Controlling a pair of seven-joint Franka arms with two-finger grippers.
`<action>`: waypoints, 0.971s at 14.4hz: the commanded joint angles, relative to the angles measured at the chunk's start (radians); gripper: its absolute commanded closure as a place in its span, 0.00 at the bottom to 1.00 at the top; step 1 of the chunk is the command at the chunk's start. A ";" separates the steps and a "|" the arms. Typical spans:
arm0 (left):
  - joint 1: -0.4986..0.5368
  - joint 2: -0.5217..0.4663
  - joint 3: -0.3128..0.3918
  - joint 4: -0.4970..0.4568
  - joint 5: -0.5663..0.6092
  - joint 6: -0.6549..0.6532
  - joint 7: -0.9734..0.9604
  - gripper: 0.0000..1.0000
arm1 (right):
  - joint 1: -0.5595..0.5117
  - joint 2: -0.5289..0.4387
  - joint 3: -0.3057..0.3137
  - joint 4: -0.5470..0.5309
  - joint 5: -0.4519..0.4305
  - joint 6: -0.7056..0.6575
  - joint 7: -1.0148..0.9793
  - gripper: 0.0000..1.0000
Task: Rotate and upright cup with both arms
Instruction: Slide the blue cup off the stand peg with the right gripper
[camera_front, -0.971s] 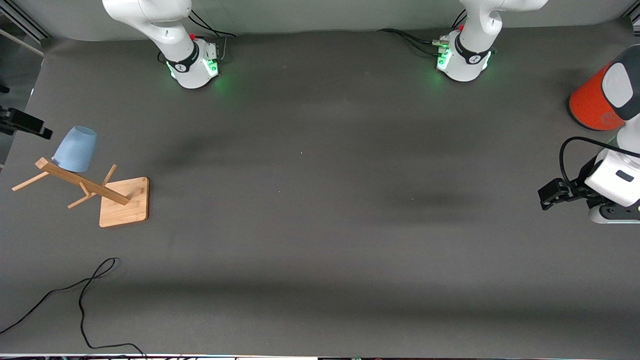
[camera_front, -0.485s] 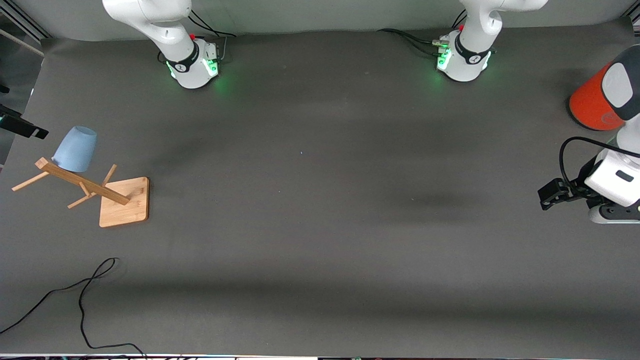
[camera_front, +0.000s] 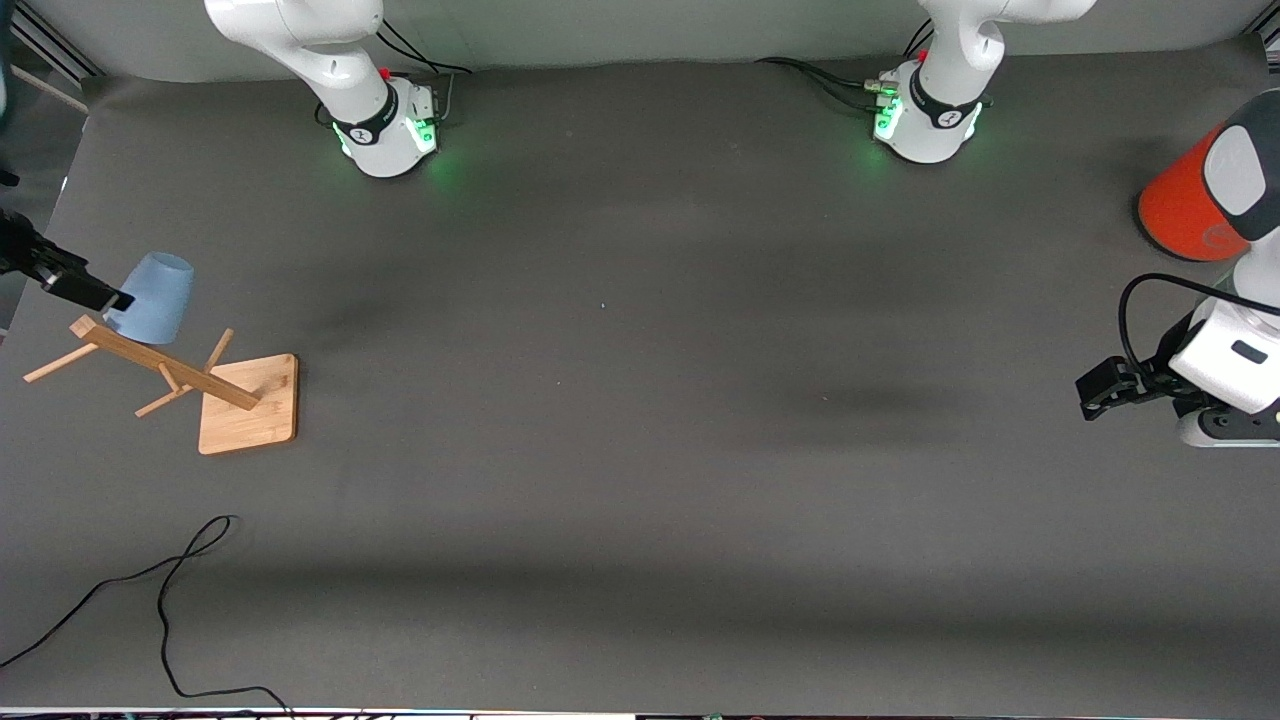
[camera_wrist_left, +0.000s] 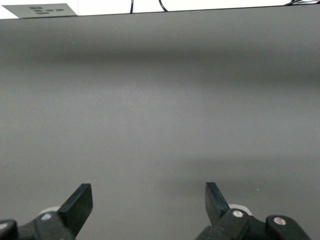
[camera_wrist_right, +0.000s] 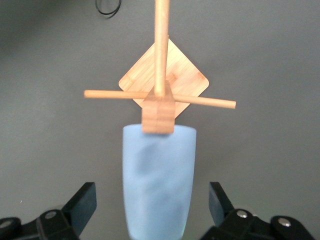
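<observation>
Right gripper (camera_wrist_right: 152, 212) lining up on the cup (camera_wrist_right: 158, 180), fingers spread wide and holding nothing.

The light-blue cup is hanging upside down on a wooden rack (camera_front: 185, 375) near the table edge at the right arm's end. Closing off-centre could knock the rack over (it looks light). The left gripper (camera_wrist_left: 149, 202) is waiting, also wide open.

In the front view the right tool (camera_front: 85, 290) shows only a dark tip at the picture's edge, overlapping the cup (camera_front: 155, 297); the rest is cut off. The rack (camera_front: 165, 370) hides the cup's rim there, and in the right wrist view its post end covers part of the cup's top edge, whose lower part runs off-frame. The orange housing (camera_front: 1180, 215) is part of the left arm (camera_front: 1235, 350), which is cropped.
</observation>
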 joint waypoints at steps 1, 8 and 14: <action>-0.006 0.008 0.003 0.022 0.007 -0.018 -0.015 0.00 | 0.011 -0.018 -0.010 -0.081 0.001 0.082 0.011 0.00; -0.006 0.008 0.003 0.022 0.007 -0.018 -0.015 0.00 | 0.011 -0.016 -0.013 -0.138 0.003 0.124 0.013 0.00; -0.006 0.008 0.003 0.023 0.005 -0.018 -0.015 0.00 | 0.011 -0.015 -0.013 -0.138 0.023 0.124 0.011 0.66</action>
